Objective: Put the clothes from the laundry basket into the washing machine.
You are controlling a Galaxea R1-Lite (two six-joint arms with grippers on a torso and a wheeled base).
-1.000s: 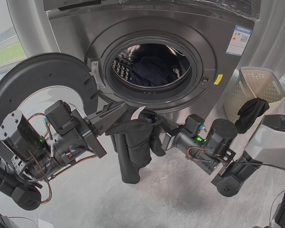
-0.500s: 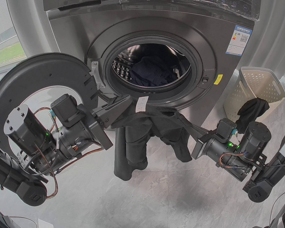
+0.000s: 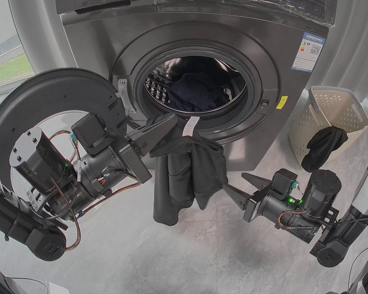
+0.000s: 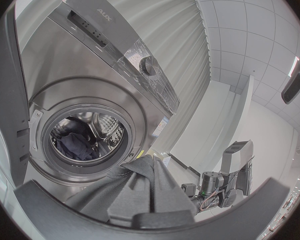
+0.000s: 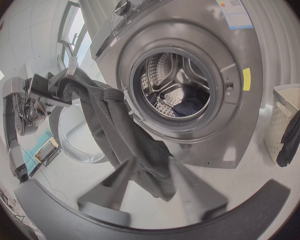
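Right gripper (image 3: 233, 180) let go, backed off, jaws spread; left gripper (image 3: 168, 123) pinches dark garment (image 3: 192, 164) at washing machine (image 3: 241, 33) mouth. Navy piece (image 3: 196, 90) inside, seemingly one black piece (image 3: 323, 145) left on basket (image 3: 335, 103) rim.

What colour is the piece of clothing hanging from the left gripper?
The garment is charcoal grey, nearly black, with a white tag; clearest in head view.

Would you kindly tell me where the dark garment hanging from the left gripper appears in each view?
Head view: garment at centre, hanging from the left gripper, below the drum.
Left wrist view: garment close up, pinched in the fingers, before the drum.
Right wrist view: garment hanging between the left gripper and the drum.
Shared landmark: the open drum.
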